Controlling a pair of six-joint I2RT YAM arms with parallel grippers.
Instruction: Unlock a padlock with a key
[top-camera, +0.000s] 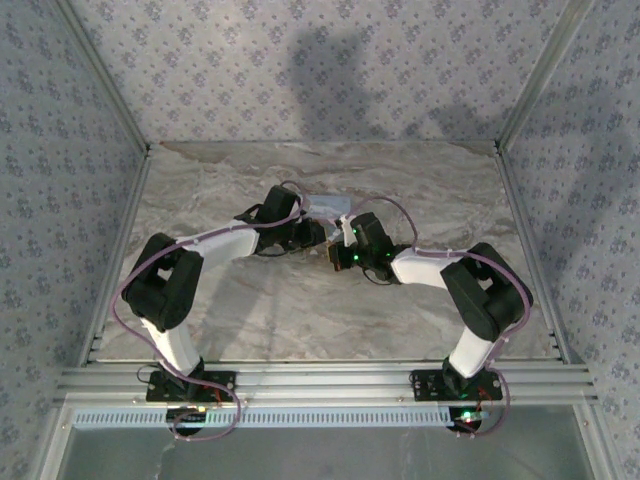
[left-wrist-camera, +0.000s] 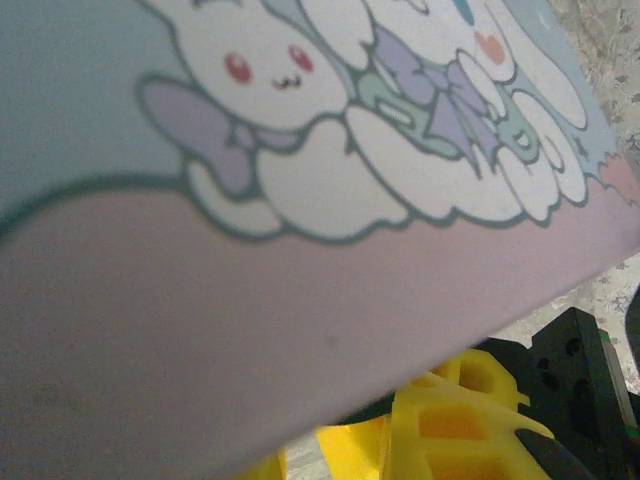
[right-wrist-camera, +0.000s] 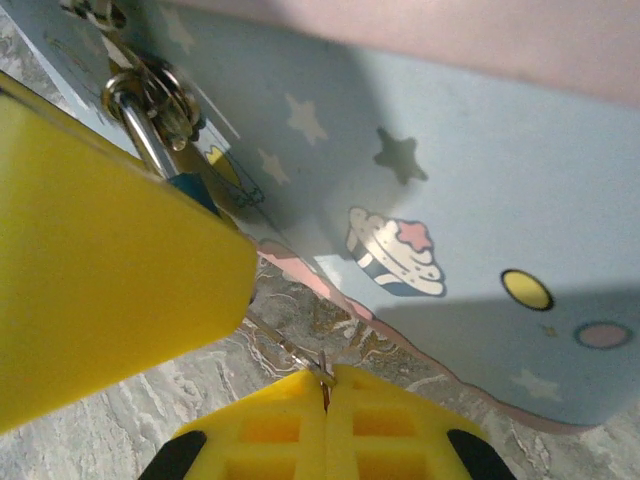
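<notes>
Right gripper (right-wrist-camera: 326, 390), closed, pinched the thin key (right-wrist-camera: 323, 370) at bottom centre; padlock (right-wrist-camera: 158, 152) hung upper left on the cartoon tin (right-wrist-camera: 450, 200). Left gripper (top-camera: 318, 236) opening was unclear. A misaligned key could slip or miss the padlock.

Found smooth printed metal with a soft sheen on the tin (right-wrist-camera: 470, 150). Noted bright polished metal on the loop of the padlock (right-wrist-camera: 148, 138), glossy blue below it. Saw matt, faintly grainy yellow plastic on the fingers (right-wrist-camera: 110, 290). Took the key (right-wrist-camera: 290, 348) for thin bare metal, though blurred. Met polished veined stone on the table (right-wrist-camera: 110, 430).
</notes>
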